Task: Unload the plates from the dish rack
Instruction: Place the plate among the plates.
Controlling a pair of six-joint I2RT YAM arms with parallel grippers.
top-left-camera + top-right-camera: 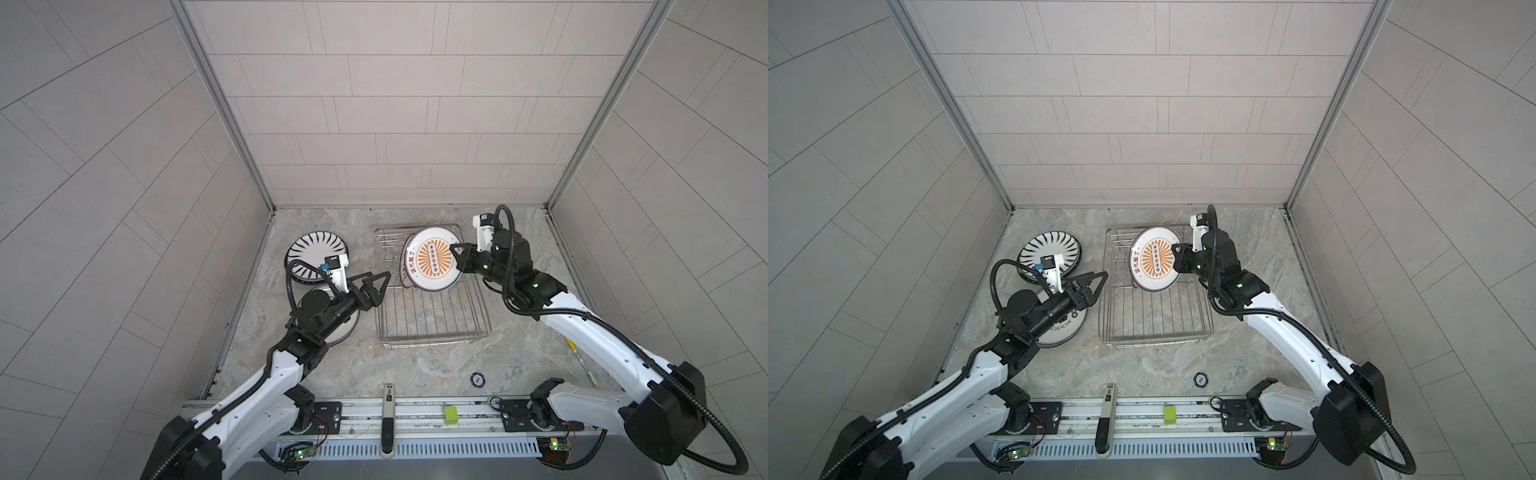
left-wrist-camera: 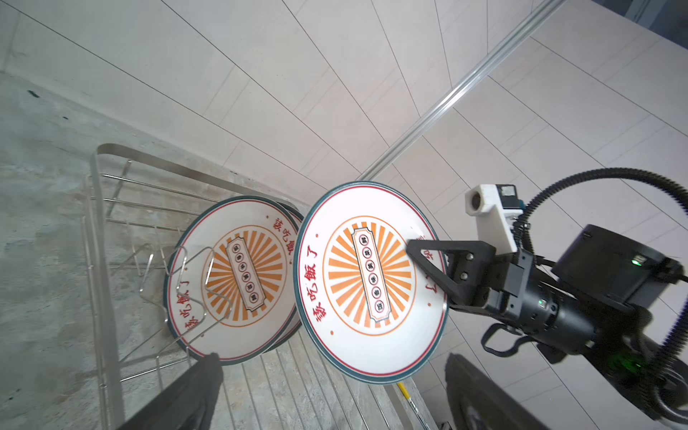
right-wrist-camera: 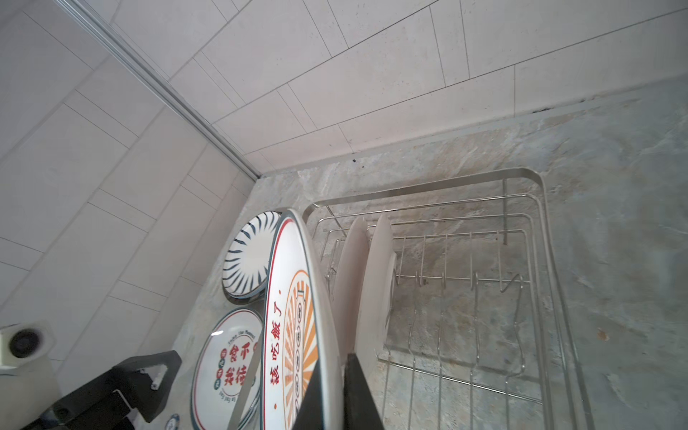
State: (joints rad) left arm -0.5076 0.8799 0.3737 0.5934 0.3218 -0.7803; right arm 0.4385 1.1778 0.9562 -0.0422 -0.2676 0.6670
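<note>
Looking down in both top views, we see the right end effector [image 1: 456, 257] grasping an orange sunburst plate [image 1: 432, 259] by its right rim, one finger on the printed face and the other behind it. We find this plate held on edge and tilted over the far half of the dish rack [image 1: 436, 341], its face turned to the left. Whether its lower edge touches the wires we cannot tell.

Toward the rack's far left, two more plates [image 3: 376, 283] stand upright among the zigzag prongs [image 2: 193, 283]. In the left wrist view we see that the front one carries the same sunburst print and red characters.

We see the left end effector [image 1: 379, 287] released, its fingers spread wide and holding nothing. It hovers just beside the rack's left rim, pointing at the plates.

Left of the rack, on the marble worktop [image 1: 415, 374], we count two piles. The black-striped plates [image 1: 316, 249] lie stacked at the far side. Nearer, under the left arm, lies a red-character plate [image 3: 227, 361], face up on another plate.
</note>
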